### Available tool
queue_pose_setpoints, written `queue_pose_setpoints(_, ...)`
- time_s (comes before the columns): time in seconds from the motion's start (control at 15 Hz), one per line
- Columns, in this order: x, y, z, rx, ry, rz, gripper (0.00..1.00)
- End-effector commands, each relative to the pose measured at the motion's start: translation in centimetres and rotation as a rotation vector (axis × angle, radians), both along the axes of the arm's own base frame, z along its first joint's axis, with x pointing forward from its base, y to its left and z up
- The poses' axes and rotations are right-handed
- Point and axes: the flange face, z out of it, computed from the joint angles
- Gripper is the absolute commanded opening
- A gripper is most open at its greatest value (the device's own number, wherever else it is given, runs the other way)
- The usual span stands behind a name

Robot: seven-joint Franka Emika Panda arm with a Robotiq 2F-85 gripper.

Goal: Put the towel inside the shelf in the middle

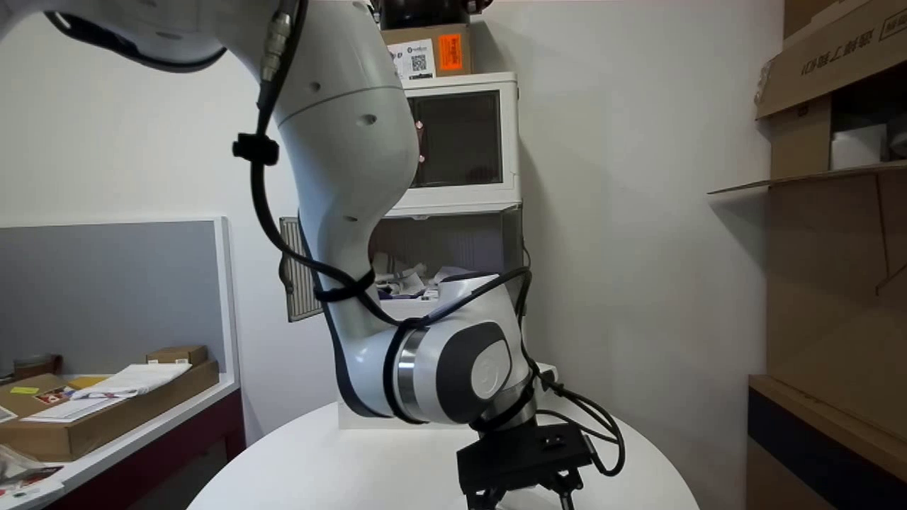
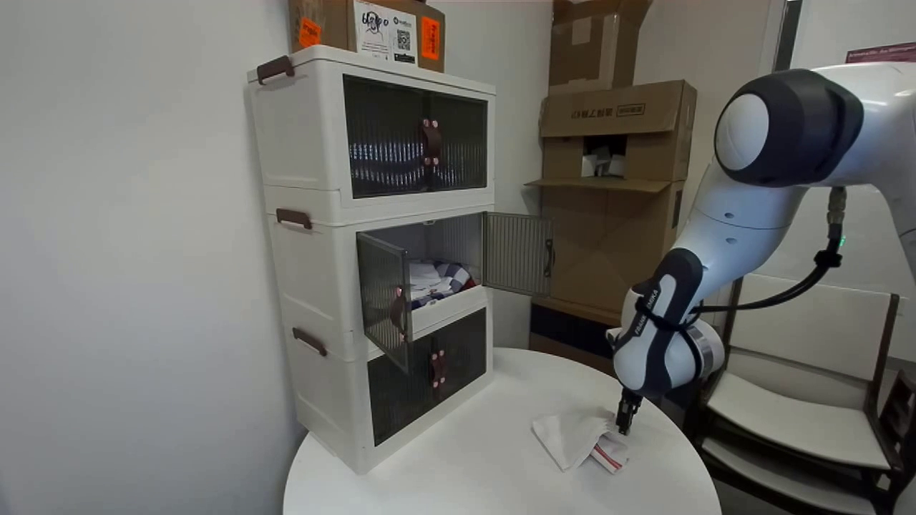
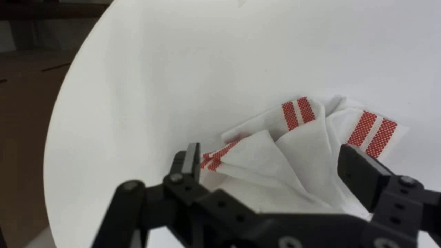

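Lying crumpled on table (image 2: 444,479), striped towel (image 3: 303,155), spread pincer (image 3: 270,152) near

Cabinet (image 2: 308,157): upright on the table (image 2: 444,479), three tiers stacked.
Middle tier (image 2: 458,310): between the cabinet's upper and lower tiers, cloths (image 2: 433,280) inside it.
Doors (image 2: 379,286): open before the cabinet's middle tier, one leaf each side.
Box (image 2: 390,32): on top of the cabinet.
Towel (image 2: 569,438): on the table before the cabinet, well apart from it.
Gripper (image 3: 270,151): over the table before the cabinet; in the wrist view the towel lies between its fingers.
Cartons (image 2: 583,236): right of the cabinet in both exterior views.
Chair (image 2: 794,418): right of the cabinet in an exterior view.
Desk (image 1: 156,426): left of the cabinet in an exterior view, a parcel (image 1: 127,419) on it.
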Motion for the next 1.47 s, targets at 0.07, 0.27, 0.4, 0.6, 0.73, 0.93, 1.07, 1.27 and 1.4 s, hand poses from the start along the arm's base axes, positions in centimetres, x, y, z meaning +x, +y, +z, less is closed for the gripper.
queue_pose_setpoints(0.07, 2.2, 2.3, -0.3, -0.045, 0.036, 0.224, 1.00)
queue_pose_setpoints(0.27, 2.5, 4.7, -0.7, -0.049, 0.058, 0.320, 1.00)
queue_pose_setpoints(0.4, 3.0, 5.9, -1.0, -0.051, 0.065, 0.358, 1.00)
queue_pose_setpoints(0.6, 3.9, 6.7, -1.5, -0.060, 0.074, 0.382, 1.00)
queue_pose_setpoints(0.73, 4.4, 6.7, -1.9, -0.069, 0.077, 0.380, 0.74)
queue_pose_setpoints(0.93, 4.8, 6.3, -2.5, -0.086, 0.084, 0.382, 0.64)
queue_pose_setpoints(1.07, 4.8, 5.9, -2.9, -0.095, 0.091, 0.382, 0.48)
queue_pose_setpoints(1.27, 4.8, 5.5, -3.5, -0.103, 0.103, 0.381, 0.23)
queue_pose_setpoints(1.4, 4.6, 5.3, -3.9, -0.105, 0.110, 0.377, 0.09)
